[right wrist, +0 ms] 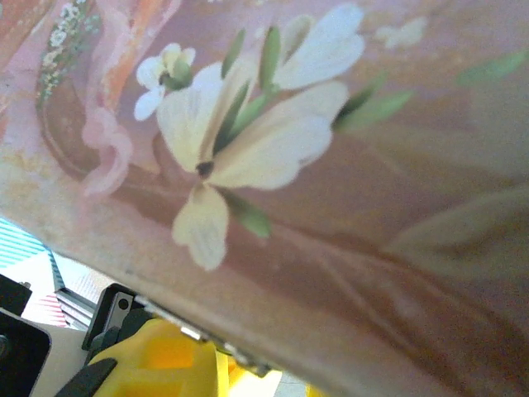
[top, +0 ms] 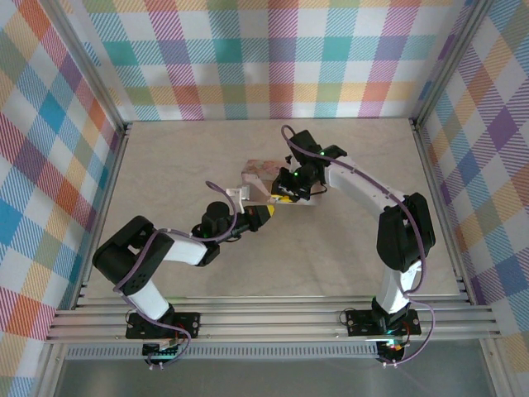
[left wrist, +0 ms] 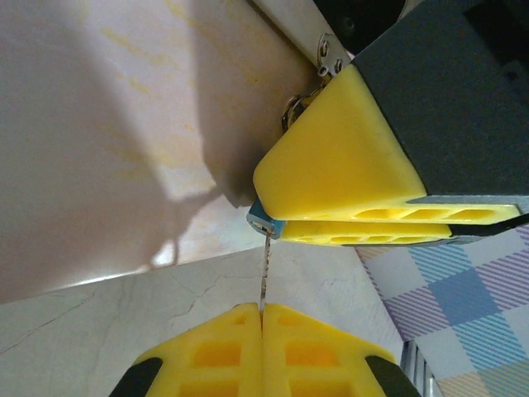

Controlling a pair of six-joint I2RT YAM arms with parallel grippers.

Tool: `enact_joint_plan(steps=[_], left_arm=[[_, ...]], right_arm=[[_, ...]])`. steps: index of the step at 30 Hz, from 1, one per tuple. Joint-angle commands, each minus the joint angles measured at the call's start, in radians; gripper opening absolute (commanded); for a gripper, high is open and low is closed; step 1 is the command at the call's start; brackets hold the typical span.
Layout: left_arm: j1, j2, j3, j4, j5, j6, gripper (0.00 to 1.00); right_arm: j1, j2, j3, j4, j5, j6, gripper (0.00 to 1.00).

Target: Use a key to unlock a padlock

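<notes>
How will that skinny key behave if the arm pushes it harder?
Probably stiff but bendable: the key is a thin blade pinched by the left gripper. It looks light, and might twist between the pads where its tip meets the padlock in the right gripper.

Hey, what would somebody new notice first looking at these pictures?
The pink flowered tin at the centre stands out. Right beside it, the yellow-tipped left end effector pinches a thin key, its tip at the small padlock clamped in the right end effector.
</notes>
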Motion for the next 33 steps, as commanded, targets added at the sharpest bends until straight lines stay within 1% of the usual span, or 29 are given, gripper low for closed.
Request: enact_joint_plan(steps=[1, 11, 16, 22, 33], left_arm=[[0.017, -0.004, 0.005, 0.111, 0.003, -0.007, 0.0], [0.026, 0.007, 0.008, 0.135, 0.021, -0.016, 0.0], [0.026, 0.042, 0.032, 0.141, 0.045, -0.029, 0.0], [0.025, 0.078, 0.034, 0.183, 0.045, -0.054, 0.0], [0.025, 0.116, 0.073, 0.19, 0.062, -0.071, 0.0]], right_arm=[[-0.008, -0.048, -0.015, 0.011, -0.032, 0.001, 0.0], [-0.016, -0.051, -0.022, 0.018, -0.054, 0.006, 0.0], [-0.015, -0.05, -0.021, 0.03, -0.071, 0.025, 0.0], [-0.018, -0.046, -0.01, 0.035, -0.084, 0.037, 0.0], [-0.017, -0.044, -0.006, 0.034, -0.1, 0.045, 0.0]])
